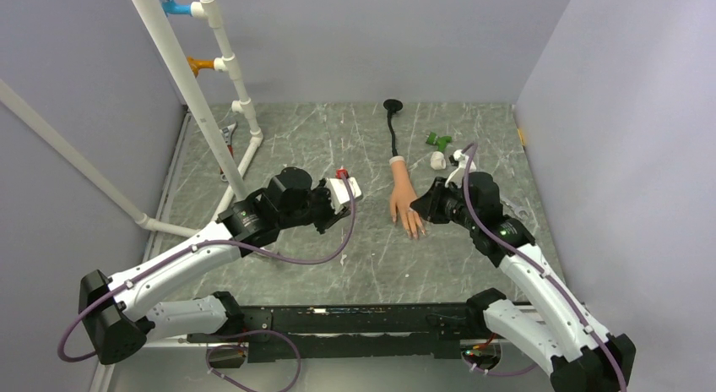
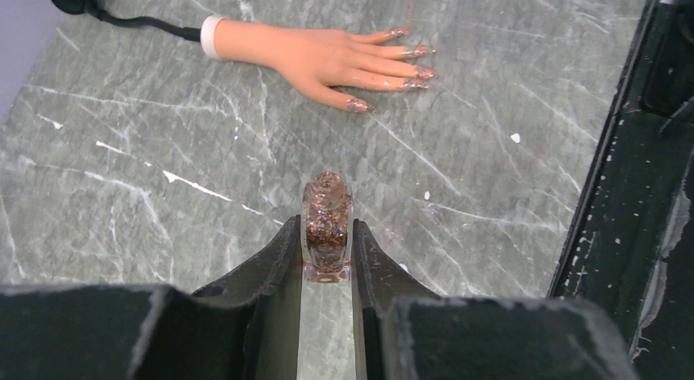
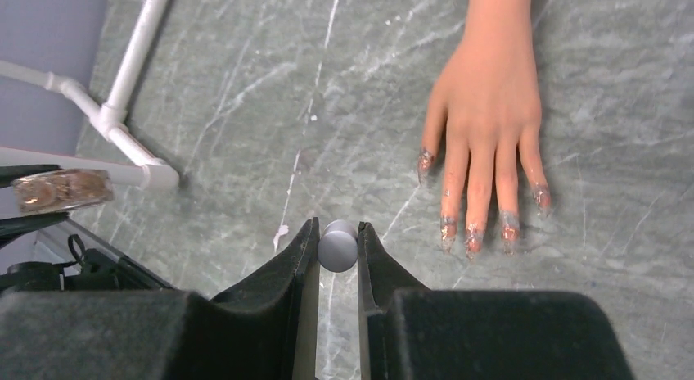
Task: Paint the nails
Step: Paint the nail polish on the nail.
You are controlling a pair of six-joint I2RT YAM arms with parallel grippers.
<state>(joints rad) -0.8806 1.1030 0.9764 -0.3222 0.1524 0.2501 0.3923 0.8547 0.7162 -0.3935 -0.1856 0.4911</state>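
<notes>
My left gripper (image 2: 326,237) clamps the polish bottle (image 2: 327,201); my right gripper (image 3: 337,231) pinches the grey cap (image 3: 338,249). The nails (image 3: 475,232), centre right of the right wrist view, look tiny on soft rubber, so I'd stroke lightly.

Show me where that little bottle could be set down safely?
Bare marble lies between the left tool and the mannequin hand, and from that hand down to the black rail. Crowded: beyond the right tool, around the green piece.
</notes>
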